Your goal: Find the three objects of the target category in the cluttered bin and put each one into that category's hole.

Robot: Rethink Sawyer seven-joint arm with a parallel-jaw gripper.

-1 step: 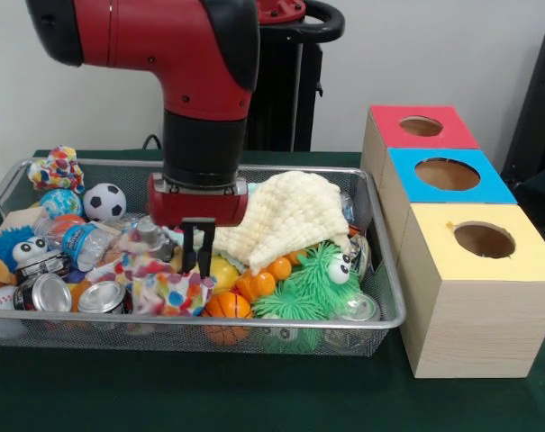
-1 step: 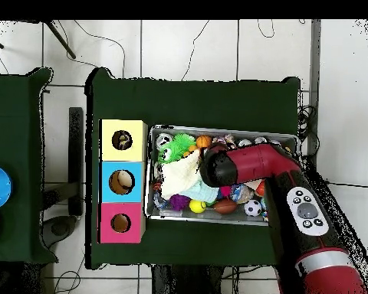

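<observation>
At the left of the front view we see a silver wire-mesh bin (image 1: 380, 270) heaped with small toys, cans and balls. A cream knitted cloth (image 1: 286, 216) drapes over its right half. At the right stand three wooden boxes in a touching row, each with a round hole on top: the yellow-topped box (image 1: 484, 247) lowest in the frame, the blue-topped box (image 1: 445, 175) above it, the red-topped box (image 1: 421, 128) uppermost.

Red arm (image 1: 177, 40), black joints
</observation>
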